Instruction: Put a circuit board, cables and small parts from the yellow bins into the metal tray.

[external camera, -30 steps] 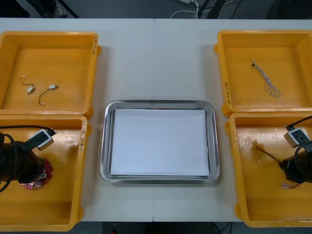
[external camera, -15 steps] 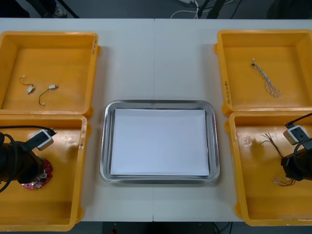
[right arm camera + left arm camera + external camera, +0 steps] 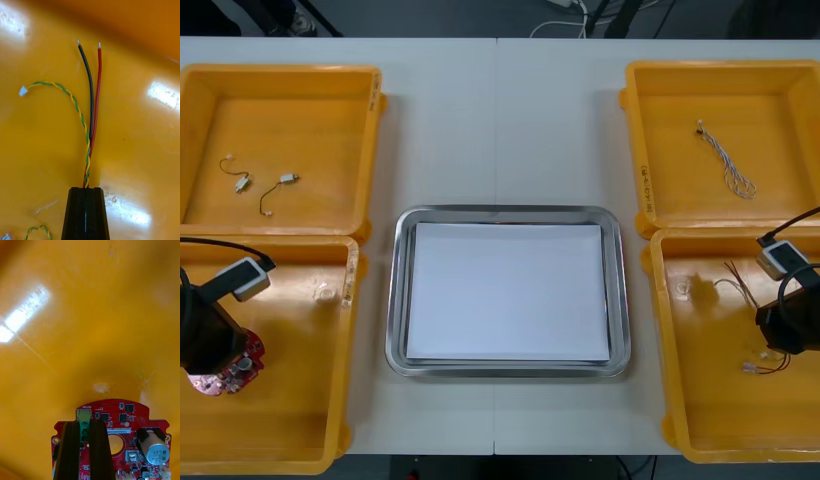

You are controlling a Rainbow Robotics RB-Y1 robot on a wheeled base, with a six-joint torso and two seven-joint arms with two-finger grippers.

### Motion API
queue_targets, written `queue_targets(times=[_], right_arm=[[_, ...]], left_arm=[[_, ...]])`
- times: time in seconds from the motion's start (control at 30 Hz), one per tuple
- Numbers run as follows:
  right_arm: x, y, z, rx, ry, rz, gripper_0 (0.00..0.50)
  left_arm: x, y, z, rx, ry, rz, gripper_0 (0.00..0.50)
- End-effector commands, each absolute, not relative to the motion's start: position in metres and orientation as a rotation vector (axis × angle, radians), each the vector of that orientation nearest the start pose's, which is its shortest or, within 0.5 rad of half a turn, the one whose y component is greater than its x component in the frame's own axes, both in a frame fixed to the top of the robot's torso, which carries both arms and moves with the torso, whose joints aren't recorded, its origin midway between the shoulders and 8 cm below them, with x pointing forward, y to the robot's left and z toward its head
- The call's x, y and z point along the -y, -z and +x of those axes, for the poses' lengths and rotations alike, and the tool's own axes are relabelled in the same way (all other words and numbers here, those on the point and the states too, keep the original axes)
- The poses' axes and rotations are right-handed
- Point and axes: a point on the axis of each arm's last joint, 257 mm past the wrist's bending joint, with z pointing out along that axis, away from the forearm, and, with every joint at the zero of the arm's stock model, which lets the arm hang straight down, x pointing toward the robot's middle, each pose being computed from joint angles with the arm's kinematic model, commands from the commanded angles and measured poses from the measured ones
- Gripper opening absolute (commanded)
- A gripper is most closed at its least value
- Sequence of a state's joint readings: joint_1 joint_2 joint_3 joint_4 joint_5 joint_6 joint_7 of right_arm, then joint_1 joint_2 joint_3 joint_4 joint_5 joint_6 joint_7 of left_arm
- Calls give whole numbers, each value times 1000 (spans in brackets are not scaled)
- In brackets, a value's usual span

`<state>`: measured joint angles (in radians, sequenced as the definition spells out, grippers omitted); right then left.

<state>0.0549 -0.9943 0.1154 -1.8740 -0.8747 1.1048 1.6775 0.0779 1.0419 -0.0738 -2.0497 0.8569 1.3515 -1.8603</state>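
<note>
**Left fingers** (image 3: 71, 453): nearly closed, pinching the edge of the red board (image 3: 125, 416) at its green terminal block (image 3: 84, 415), which sits in the narrow gap between them. The board juts past the fingertips over the floor of the near-left bin (image 3: 350, 300); whether it touches that floor cannot be told. In the front view the board (image 3: 225, 368) shows under the left arm (image 3: 205, 325), toward the bin's outer side.

**Writing on the board**: "MOTOR" beside the green block; "330" and "63" on the silver capacitor (image 3: 155, 450); the white label strip bears a code with "DRV" in it.

**Right fingers** (image 3: 77, 213): pressed together on a bundle of cables (image 3: 89, 157) that rises from between the fingertips. The bundle holds a red wire (image 3: 96, 112) and a black wire (image 3: 91, 97), both bare at the tip, and a twisted yellow-green pair (image 3: 77, 108) ending in a small white plug (image 3: 23, 91). A loose yellow-green loop (image 3: 37, 228) lies on the bin floor beside the fingers. In the front view the right arm (image 3: 790, 325) stands over the near-right bin (image 3: 658, 300), toward its outer side.

**Tray** (image 3: 505, 212): on the surface (image 3: 500, 120) between the near bins, white inside, well apart from both pairs of fingers.

**Far bins**: the left one (image 3: 280, 75) holds two small metal parts (image 3: 242, 183); the right one (image 3: 720, 70) holds a twisted blue and white cable (image 3: 728, 162)
</note>
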Motion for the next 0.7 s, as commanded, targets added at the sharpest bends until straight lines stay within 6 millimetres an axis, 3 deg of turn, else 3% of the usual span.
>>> queue_targets(times=[0.03,0.27,0.7], right_arm=[[394,281,401,-2567,112,-608,0],[393,265,390,-2623,88,-597,0],[397,212,379,-2687,-31,-510,0]], left_arm=[[-381,242,377,-2484,-304,1156,0],[-377,208,384,-2481,-330,1123,0],[-351,174,387,-2512,-314,1077,0]])
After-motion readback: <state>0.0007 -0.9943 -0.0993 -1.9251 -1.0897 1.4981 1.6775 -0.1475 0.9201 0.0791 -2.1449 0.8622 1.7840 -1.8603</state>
